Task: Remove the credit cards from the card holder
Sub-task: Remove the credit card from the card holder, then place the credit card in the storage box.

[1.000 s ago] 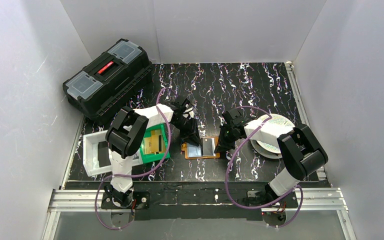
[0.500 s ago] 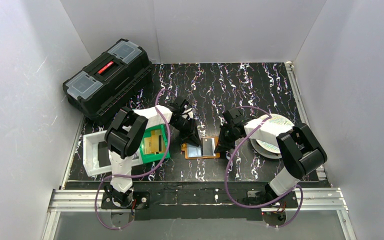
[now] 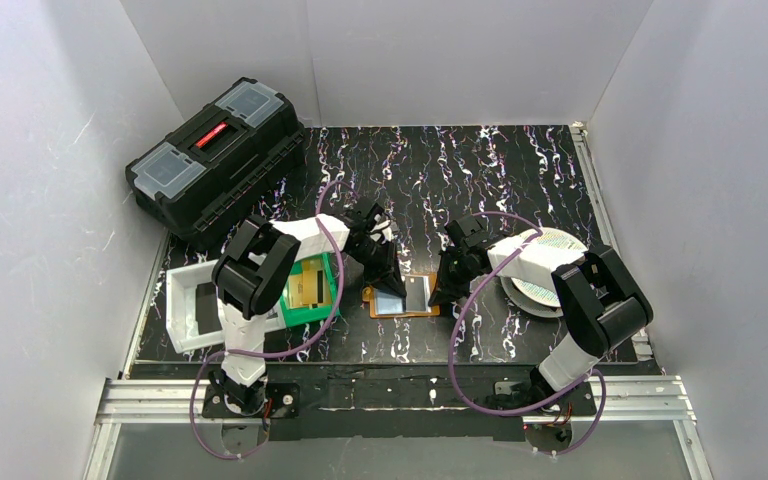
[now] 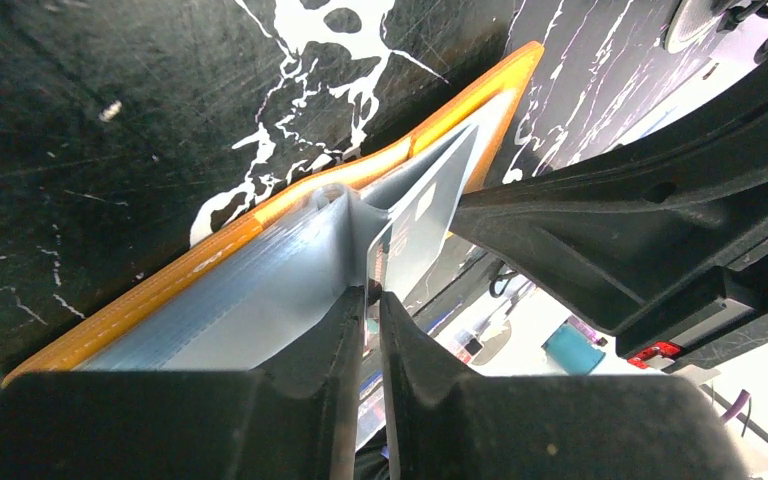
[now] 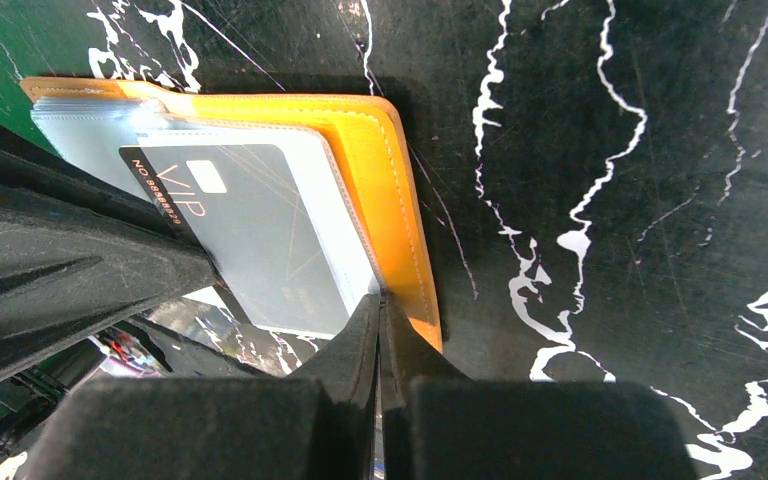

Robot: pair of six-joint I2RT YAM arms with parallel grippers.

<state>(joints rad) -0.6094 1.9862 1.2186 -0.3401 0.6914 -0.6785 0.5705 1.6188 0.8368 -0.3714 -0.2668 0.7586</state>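
1. Card holder (image 5: 392, 180): I find it lying open and flat on the black marbled table (image 3: 480, 160), at centre frame in the overhead view, between the two arms. Its clear inner pockets face up.

2. Right gripper (image 5: 380, 300): the fingers are pressed fully together with nothing between them. In its wrist view the tips bear down on the holder's orange border, at the lower right corner of the pocket. I judge this to be a pin, placed so the holder does not drag along when a card is drawn.

3. Left gripper (image 4: 370, 292): the fingers are drawn in to a thin slit. A black credit card (image 5: 250, 230) marked VIP runs up into that slit from the pocket. I take it the card's edge is nipped. Whether the clear pocket leaf is caught with it, I cannot tell.

4. That card sits skewed in the pocket, its printed corner toward the upper left of the right wrist view. Most of it lies inside the holder.

5. Green bin (image 3: 325, 308): it stands just left of the holder in the overhead view, with a gold card (image 3: 310, 283) lying in it. I judge it the drop point, placed near the holder to keep the carry short.

6. Risk: if the leaf is pinched too, a pull may lift the holder against the pin.
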